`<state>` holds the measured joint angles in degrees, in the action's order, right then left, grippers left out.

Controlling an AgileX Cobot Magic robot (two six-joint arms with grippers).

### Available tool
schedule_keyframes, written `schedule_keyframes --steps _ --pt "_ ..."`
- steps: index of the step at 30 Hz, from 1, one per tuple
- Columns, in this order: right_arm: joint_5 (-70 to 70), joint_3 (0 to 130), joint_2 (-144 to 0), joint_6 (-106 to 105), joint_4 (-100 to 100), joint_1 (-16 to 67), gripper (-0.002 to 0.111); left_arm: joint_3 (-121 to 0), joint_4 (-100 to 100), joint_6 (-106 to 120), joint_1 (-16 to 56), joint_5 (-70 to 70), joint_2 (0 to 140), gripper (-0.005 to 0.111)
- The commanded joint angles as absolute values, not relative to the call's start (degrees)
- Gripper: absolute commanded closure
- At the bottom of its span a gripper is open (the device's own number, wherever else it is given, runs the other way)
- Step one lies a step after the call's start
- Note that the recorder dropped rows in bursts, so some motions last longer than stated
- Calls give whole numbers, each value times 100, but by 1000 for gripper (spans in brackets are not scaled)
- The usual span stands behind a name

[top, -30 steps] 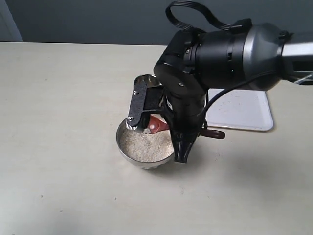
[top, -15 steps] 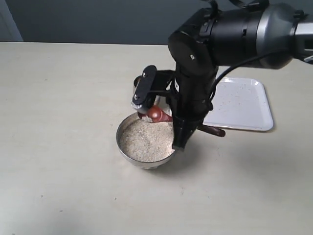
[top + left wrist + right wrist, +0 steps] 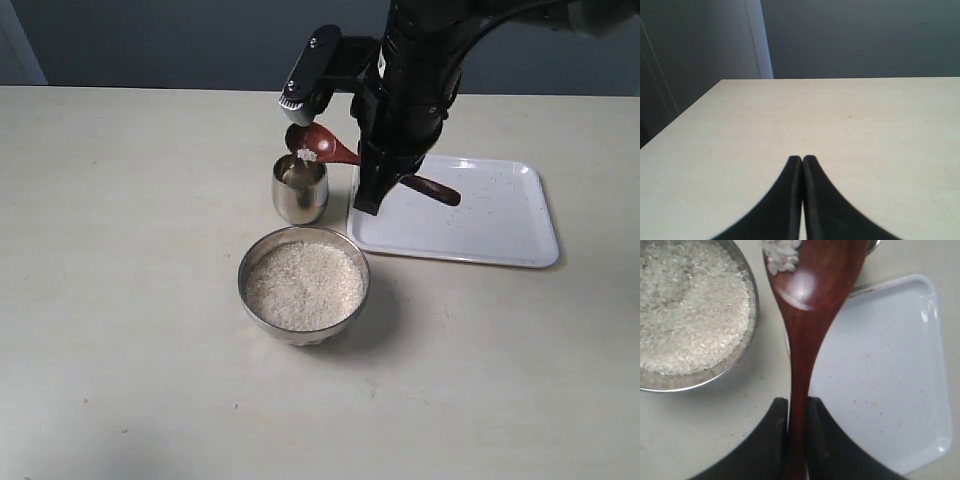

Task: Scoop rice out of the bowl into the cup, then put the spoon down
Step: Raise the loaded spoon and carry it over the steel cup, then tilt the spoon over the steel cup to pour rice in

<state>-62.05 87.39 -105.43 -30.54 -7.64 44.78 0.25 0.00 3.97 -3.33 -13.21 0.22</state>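
My right gripper (image 3: 372, 160) (image 3: 797, 401) is shut on the thin handle of the dark reddish-brown wooden spoon (image 3: 322, 144) (image 3: 807, 295). The oval scoop carries a small clump of rice (image 3: 307, 154) (image 3: 782, 254) and hangs just above the mouth of the small steel cup (image 3: 299, 188). The wide steel bowl (image 3: 251, 297) (image 3: 751, 335), full of white rice (image 3: 303, 284) (image 3: 690, 305), stands in front of the cup. My left gripper (image 3: 802, 159) is shut on nothing above bare table, away from all of these.
A white tray (image 3: 490, 215) (image 3: 880, 375) with a few specks lies right of the cup and bowl, partly under my right arm. The table's far edge meets a dark wall.
My right arm has risen out of the bowl and moved back with the spoon. The scoop has gone from the bowl's rice to above the cup.
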Motion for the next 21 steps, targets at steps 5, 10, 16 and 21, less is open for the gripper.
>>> schedule_keyframes --steps 5,10,16,21 --pt "-6269 8962 -11104 -3477 -318 4325 109 0 0 382 -324 -1246 0 106" --pt "-6255 9337 -11328 -3538 -275 4155 109 0 0 382 -324 -1246 0 106" --pt "-6243 9833 -11641 -3619 -112 3930 109 0 0 382 -324 -1246 0 106" --pt "-6155 10037 -11902 -3619 -228 3930 109 0 0 382 -324 -1246 0 106"
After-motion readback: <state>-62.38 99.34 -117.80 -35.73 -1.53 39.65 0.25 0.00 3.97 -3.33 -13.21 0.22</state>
